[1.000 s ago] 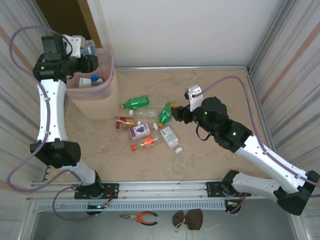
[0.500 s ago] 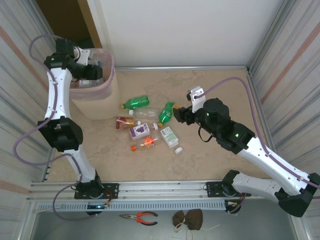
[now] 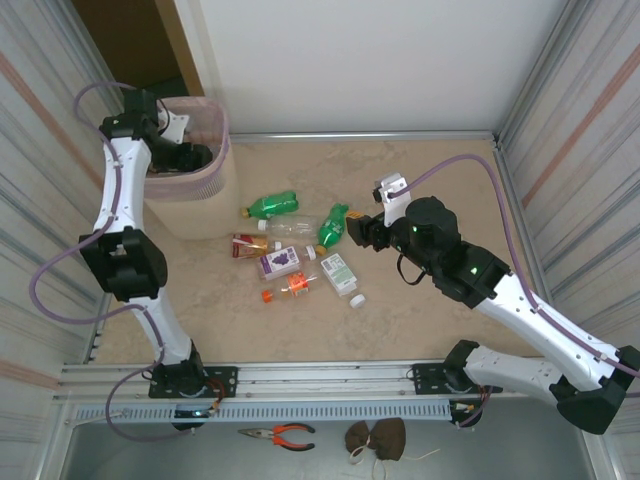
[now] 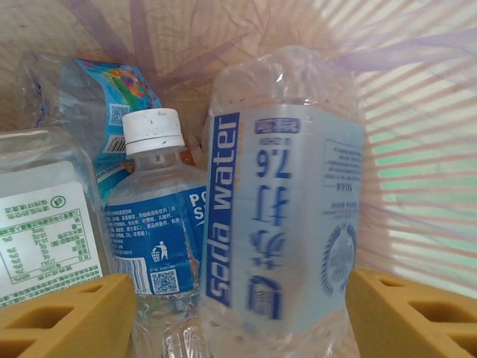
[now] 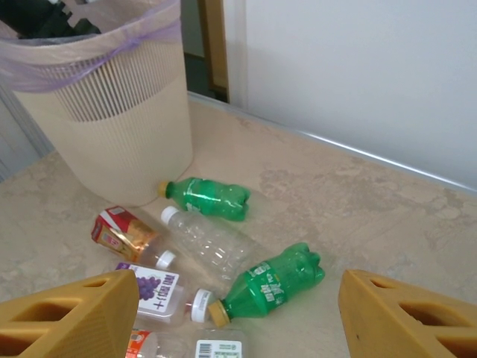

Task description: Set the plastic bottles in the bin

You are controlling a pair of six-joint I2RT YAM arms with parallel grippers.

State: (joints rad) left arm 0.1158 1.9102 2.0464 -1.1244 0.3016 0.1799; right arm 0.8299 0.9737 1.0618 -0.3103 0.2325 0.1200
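**DESK:** Where is the left arm?

**PHOTOGRAPHER:** The left pincer (image 4: 242, 317) is down inside the bin (image 3: 203, 205), the pale pink mesh basket at the far left corner of the surface (image 3: 300, 170). Its jaws stand wide. A clear soda water bottle (image 4: 283, 216) sits between them, with a gap on its left side. I cannot tell whether the right finger touches it.

**DESK:** What else is in the bin?

**PHOTOGRAPHER:** Just beside that bottle is a white-capped bottle (image 4: 153, 216) with a blue label. A bottle with a green-printed label (image 4: 45, 231) is at the left edge. Behind those lies a crumpled bottle with a bright patterned label (image 4: 112, 93).

**DESK:** And the right arm?

**PHOTOGRAPHER:** The right pincer (image 5: 238, 306) hovers with its jaws wide and empty at the right end of a cluster lying on the surface, just right of the bin. Nearest it is a green bottle (image 5: 279, 280). A second green bottle (image 5: 209, 198) lies close to the bin's base, and a clear bottle (image 5: 212, 242) lies between the two. Toward the arms lie a red-labelled bottle (image 5: 123, 235) and a purple-labelled bottle (image 5: 153, 287). With them are an orange-capped bottle (image 3: 290, 287) and a white-and-green-labelled bottle (image 3: 340, 272). A white cap (image 3: 357, 299) sits on the last of these.
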